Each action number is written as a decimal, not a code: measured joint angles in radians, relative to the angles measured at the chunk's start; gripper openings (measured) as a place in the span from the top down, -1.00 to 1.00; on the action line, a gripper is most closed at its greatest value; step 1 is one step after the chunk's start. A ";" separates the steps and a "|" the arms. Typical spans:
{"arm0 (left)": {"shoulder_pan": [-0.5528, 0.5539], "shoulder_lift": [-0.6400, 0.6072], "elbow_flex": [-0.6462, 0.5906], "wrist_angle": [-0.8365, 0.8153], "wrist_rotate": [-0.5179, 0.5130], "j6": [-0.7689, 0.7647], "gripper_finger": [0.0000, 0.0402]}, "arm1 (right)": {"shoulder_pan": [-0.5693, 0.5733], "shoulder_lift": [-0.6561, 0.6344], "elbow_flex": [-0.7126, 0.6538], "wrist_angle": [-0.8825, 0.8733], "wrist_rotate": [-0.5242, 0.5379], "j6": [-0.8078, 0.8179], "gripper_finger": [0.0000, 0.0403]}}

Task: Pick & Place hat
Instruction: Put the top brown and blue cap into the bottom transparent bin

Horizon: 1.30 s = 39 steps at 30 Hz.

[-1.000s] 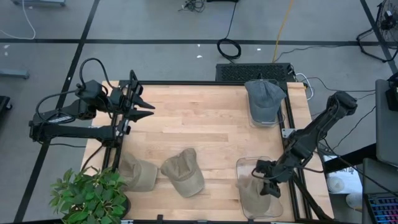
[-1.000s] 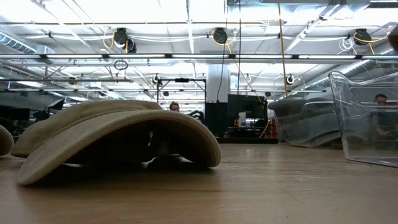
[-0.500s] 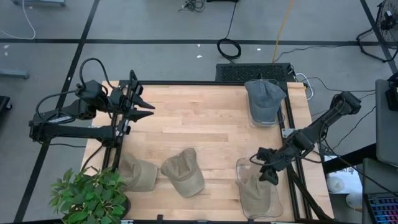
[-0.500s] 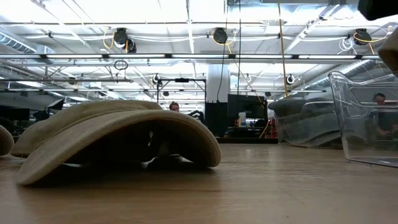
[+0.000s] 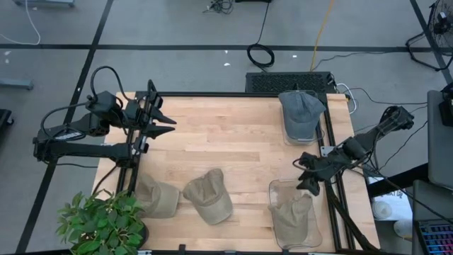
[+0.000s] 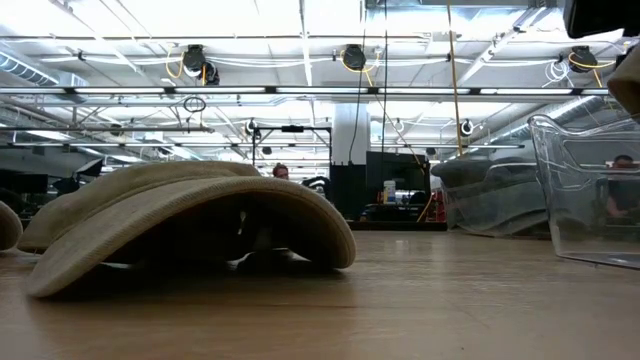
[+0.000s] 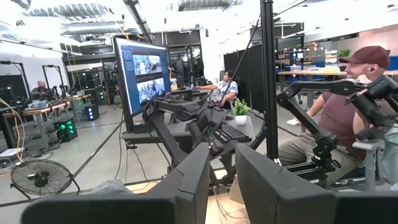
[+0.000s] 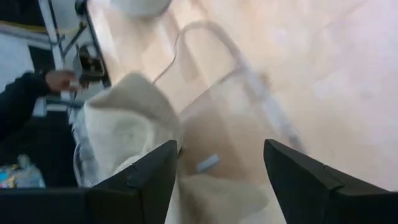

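A tan hat (image 5: 292,219) lies crumpled inside the clear container (image 5: 272,186) at the table's near right; the right wrist view shows the hat (image 8: 121,134) below the fingers. My right gripper (image 5: 306,176) (image 8: 221,155) is open and hangs above the container's far rim, touching nothing. Two more tan hats (image 5: 157,197) (image 5: 209,196) rest crown up on the table's near left; the nearer one (image 6: 190,225) fills the low view. My left gripper (image 5: 164,122) (image 7: 221,180) waits open at the far left.
A grey hat (image 5: 301,112) sits in a second clear container (image 5: 289,138) at the far right. A potted plant (image 5: 99,223) stands at the near left corner. Bare wood (image 5: 226,138) lies across the table's middle. People sit beyond the table in the left wrist view.
My right gripper has risen out of the near-right container and drawn back toward the far edge. The tan hat has stayed in the container, now uncovered.
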 joint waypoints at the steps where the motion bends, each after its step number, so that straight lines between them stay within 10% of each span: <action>1: 0.000 0.000 0.000 0.000 0.000 0.000 0.56 | -0.002 -0.017 0.000 -0.010 0.023 -0.002 -0.12; 10: 0.000 0.000 0.000 0.000 0.000 0.000 0.56 | 0.056 -0.076 -0.029 0.388 0.150 -0.366 0.04; 17: 0.000 0.000 0.000 0.000 0.000 0.000 0.56 | 0.201 0.094 -0.066 0.836 0.057 -0.796 0.75; 39: 0.000 0.000 0.000 0.000 0.000 0.000 0.56 | 0.371 0.838 0.444 0.058 0.125 -0.414 1.00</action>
